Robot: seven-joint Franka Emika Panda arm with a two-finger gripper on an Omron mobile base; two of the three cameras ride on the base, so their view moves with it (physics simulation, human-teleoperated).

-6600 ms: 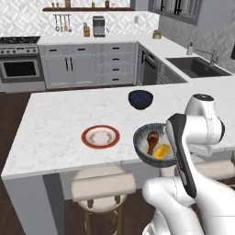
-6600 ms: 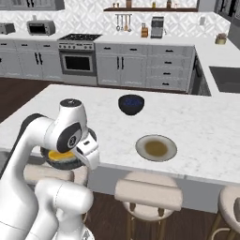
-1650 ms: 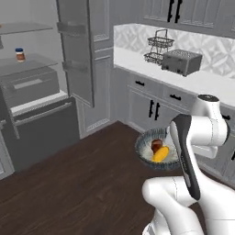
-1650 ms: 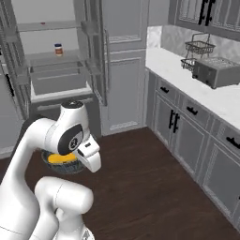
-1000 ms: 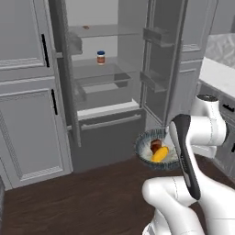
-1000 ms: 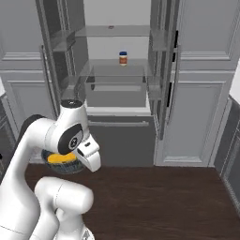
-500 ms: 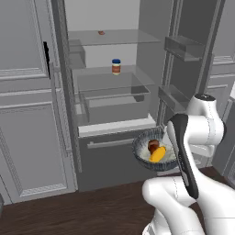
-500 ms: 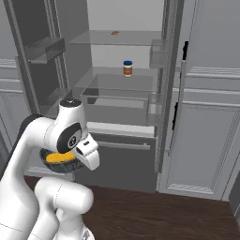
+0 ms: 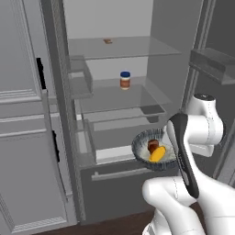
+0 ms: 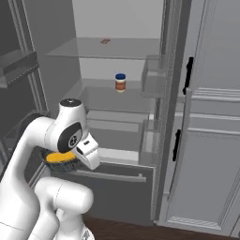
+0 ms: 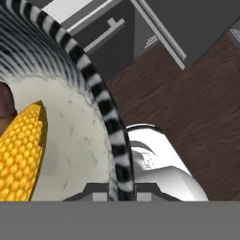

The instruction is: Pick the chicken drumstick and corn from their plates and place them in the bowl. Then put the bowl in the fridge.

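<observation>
My gripper (image 11: 121, 191) is shut on the rim of the grey ribbed bowl (image 11: 112, 136). The bowl (image 9: 143, 148) hangs level in front of the open fridge (image 9: 114, 98), beside my forearm, about level with the fridge's lower shelves. Inside the bowl lie the yellow corn (image 9: 158, 154) and the brown chicken drumstick (image 9: 153, 146). In the hand view the corn (image 11: 21, 150) lies on the pale speckled inside, with the drumstick (image 11: 5, 101) at the left edge. From the right side the bowl (image 10: 58, 165) and corn (image 10: 60, 157) peek out behind my arm. The plates are out of view.
The fridge (image 10: 112, 101) stands with both doors swung wide, and door bins (image 9: 78, 82) flank the opening. A small jar (image 9: 125, 80) sits on the middle glass shelf, a tiny item (image 9: 108, 41) on the top one. Below is a shut drawer front (image 9: 124, 183). Dark wood floor (image 11: 187, 108) lies underneath.
The whole picture has shifted: the base has come closer to the open fridge, which now looms larger. The bowl stays in the same grip beside my arm.
</observation>
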